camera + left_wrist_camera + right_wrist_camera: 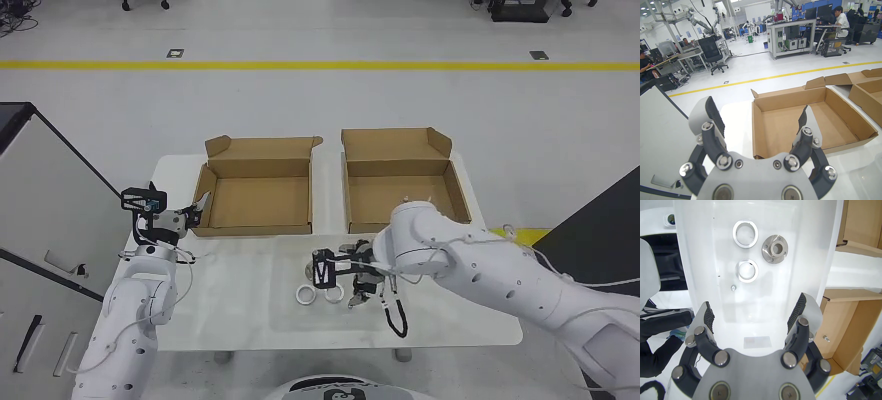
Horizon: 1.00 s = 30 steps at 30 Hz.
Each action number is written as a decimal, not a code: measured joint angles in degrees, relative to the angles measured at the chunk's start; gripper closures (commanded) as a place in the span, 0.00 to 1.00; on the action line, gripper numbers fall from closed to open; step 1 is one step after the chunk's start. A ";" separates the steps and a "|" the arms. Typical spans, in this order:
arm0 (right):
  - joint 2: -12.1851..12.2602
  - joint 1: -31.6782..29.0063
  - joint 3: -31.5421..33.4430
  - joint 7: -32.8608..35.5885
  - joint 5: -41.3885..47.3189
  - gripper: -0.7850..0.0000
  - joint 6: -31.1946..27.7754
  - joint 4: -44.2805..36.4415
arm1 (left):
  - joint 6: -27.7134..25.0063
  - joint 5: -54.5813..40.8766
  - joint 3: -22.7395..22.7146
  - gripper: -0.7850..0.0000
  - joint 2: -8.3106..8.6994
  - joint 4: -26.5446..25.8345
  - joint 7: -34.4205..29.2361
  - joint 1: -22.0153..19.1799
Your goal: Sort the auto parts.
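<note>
From the top, we see two rings lying on the table, in front of the left box and right box.

At the left wrist, our left gripper gapes wide, holding nothing, beside the left box.

At the right wrist, our right gripper is spread and holds nothing; it faces the rings, a flange and a small bolt.

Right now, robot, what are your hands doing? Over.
Left hand open, beside a box. Right hand open, above table. Two rings, flange, bolt loose ahead. Nothing blocking them.

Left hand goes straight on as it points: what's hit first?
Probably the empty cardboard box: the open left hand aims into it near its corner. Wall or floor first, cannot tell.
</note>
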 measured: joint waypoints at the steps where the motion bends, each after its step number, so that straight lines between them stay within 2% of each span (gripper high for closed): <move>1: -0.23 0.27 -0.33 0.59 -0.13 0.00 0.21 -0.11 | 0.00 0.00 0.00 0.00 0.00 0.00 0.00 0.00; 13: -3.95 3.85 -4.06 4.76 0.25 0.01 3.60 2.71 | 0.00 0.00 0.00 0.00 0.00 0.00 0.00 0.00; 15: -4.47 4.15 -4.63 5.34 0.75 0.11 3.94 3.84 | 0.00 0.00 0.00 0.00 0.00 0.00 0.00 0.00; 23: -6.15 5.00 -7.23 6.05 2.76 0.20 4.67 7.83 | 0.00 0.00 0.00 0.00 0.00 0.00 0.00 0.00; 28: -6.90 5.62 -8.92 6.44 3.90 0.34 5.06 9.81 | 0.00 0.00 0.00 0.00 0.00 0.00 0.00 0.00; 30: -7.18 5.86 -9.52 6.53 4.43 0.36 5.14 10.55 | 0.00 0.00 0.00 0.00 0.00 0.00 0.00 0.00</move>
